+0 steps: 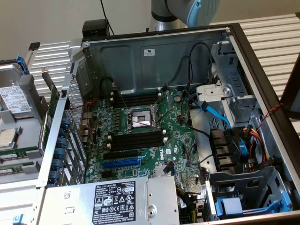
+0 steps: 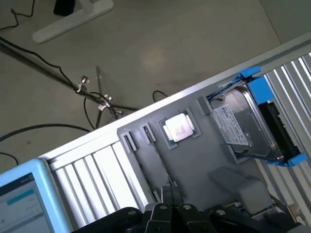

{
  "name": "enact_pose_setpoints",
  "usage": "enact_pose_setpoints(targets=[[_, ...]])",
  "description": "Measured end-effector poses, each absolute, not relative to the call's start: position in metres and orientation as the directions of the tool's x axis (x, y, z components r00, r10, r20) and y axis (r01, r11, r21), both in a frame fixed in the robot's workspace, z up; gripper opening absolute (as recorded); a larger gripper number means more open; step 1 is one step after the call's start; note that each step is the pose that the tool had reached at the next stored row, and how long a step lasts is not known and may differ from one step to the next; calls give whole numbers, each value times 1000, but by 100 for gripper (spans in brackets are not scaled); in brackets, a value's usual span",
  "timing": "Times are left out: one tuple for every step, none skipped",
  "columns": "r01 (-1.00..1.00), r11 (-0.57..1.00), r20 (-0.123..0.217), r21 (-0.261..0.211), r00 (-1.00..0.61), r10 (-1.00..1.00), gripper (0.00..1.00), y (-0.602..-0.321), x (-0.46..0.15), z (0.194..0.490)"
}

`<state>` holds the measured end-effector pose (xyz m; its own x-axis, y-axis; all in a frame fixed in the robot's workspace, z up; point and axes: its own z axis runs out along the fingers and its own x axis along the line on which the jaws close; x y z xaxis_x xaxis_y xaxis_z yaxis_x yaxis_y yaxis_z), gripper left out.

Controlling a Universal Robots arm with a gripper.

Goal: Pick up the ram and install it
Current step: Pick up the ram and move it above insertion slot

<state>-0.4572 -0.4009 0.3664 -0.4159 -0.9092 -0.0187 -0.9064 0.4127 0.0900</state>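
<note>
The open computer case [image 1: 243, 51] lies on its side, showing the green motherboard [image 1: 180, 140]. Long black memory slots [image 1: 136, 140] sit on either side of the CPU socket [image 1: 139, 118]. At the exterior view's left, a grey tray [image 1: 28, 140] holds thin green board strips that look like the ram [image 1: 16, 155]. My arm [image 1: 187, 11] enters at the top of that view. In the wrist view my gripper [image 2: 171, 196] is shut, its dark fingertips together above the tray [image 2: 204, 160]. A thin edge-on strip [image 2: 160, 162] runs from them; I cannot tell whether it is held.
The tray also carries a hard drive [image 2: 245, 126] in a blue bracket and a loose CPU [image 2: 179, 128]. Inside the case are a blue expansion slot [image 1: 121, 163], the power supply [image 1: 115, 201], drive cages [image 1: 243, 197] and loose cables [image 1: 213, 112]. A slatted table [image 1: 276, 42] lies beneath.
</note>
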Motion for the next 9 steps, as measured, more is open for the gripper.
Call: enact_pose_setpoints(targets=[[-914, 396, -19, 90, -399, -917, 11, -401, -457, 366], [-921, 379, -18, 90, -382, -924, 11, -401, -457, 366], [-928, 362, -18, 90, -365, -931, 11, -401, -457, 366], [-934, 345, -18, 90, -348, -937, 11, -401, -457, 366], [-940, 329, -18, 90, -331, -943, 11, -401, -457, 366], [-946, 312, -18, 90, -314, -949, 11, -401, -457, 365], [-952, 294, -18, 90, -296, -955, 11, -401, -457, 365], [-957, 276, -18, 90, -279, -960, 11, -401, -457, 365], [-962, 259, -18, 90, -262, -965, 11, -401, -457, 365]])
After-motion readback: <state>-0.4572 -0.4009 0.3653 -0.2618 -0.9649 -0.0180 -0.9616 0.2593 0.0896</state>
